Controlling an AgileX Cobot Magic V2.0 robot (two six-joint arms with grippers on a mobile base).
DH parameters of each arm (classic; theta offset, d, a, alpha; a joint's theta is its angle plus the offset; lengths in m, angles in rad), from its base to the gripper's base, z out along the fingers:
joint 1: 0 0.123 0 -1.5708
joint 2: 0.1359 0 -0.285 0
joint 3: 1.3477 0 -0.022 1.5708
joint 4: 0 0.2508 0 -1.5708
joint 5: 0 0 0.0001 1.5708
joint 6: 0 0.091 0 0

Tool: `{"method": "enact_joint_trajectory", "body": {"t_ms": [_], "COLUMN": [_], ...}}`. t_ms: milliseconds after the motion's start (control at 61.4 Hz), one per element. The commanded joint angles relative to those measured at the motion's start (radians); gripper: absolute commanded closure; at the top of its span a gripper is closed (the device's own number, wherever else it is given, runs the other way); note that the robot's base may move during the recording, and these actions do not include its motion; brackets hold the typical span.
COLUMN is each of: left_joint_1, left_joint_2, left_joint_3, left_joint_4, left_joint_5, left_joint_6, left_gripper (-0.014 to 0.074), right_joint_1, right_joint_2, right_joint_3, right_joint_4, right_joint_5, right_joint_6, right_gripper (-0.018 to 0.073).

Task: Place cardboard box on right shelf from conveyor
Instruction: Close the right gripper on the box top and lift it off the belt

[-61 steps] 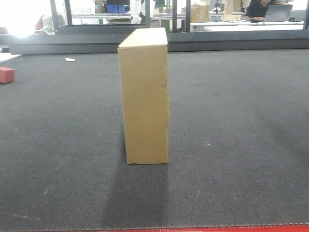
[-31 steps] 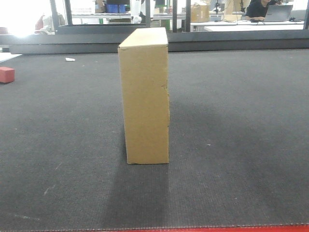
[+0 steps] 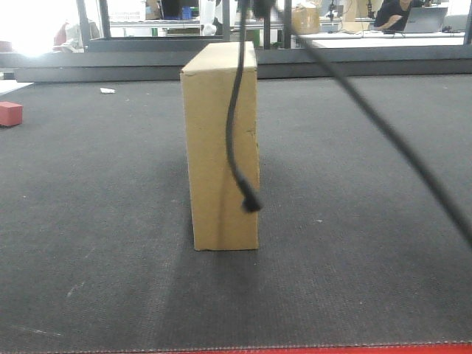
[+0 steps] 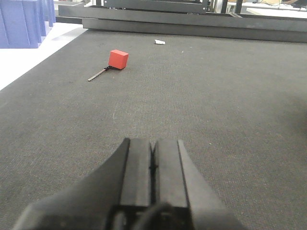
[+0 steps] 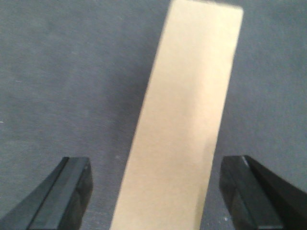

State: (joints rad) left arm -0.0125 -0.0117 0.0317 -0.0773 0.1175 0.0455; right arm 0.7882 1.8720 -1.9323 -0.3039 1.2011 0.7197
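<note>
The box (image 3: pixel 221 147) stands on its narrow edge in the middle of the belt (image 3: pixel 369 221), and in the front view a black cable (image 3: pixel 233 125) dangles right in front of it. The right jaws are spread wide with the box between them in the wrist view, and they don't look like they're touching it, though it's kinda blurry. The left jaws are pressed together on nothing, low over the belt, with a little red block (image 4: pixel 118 59) well ahead of them
</note>
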Motion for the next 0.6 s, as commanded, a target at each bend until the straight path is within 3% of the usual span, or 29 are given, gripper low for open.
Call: {"method": "enact_joint_trajectory", "body": {"t_ms": [0, 212, 472, 587], "left_joint_1": [0.002, 0.002, 0.002, 0.002], "left_joint_2": [-0.015, -0.015, -0.015, -0.015], "left_joint_3": [0.01, 0.01, 0.01, 0.01], "left_joint_4": [-0.006, -0.006, -0.006, -0.006], "left_joint_5": [-0.087, -0.087, -0.087, -0.087], "left_joint_6": [0.0, 0.0, 0.0, 0.0], "left_gripper": [0.0713, 0.0712, 0.0713, 0.0713], "right_joint_1": [-0.002, -0.004, -0.014, -0.025], "right_joint_2": [-0.036, -0.008, 0.043, 0.051], "right_joint_3": [-0.039, -0.038, -0.038, -0.037], "right_joint_4": [-0.057, -0.055, -0.033, -0.015], "right_joint_5": [-0.003, -0.001, 0.008, 0.012], "right_joint_6": [0.04, 0.108, 0.108, 0.108], "right_gripper": [-0.0075, -0.0075, -0.0071, 0.0009]}}
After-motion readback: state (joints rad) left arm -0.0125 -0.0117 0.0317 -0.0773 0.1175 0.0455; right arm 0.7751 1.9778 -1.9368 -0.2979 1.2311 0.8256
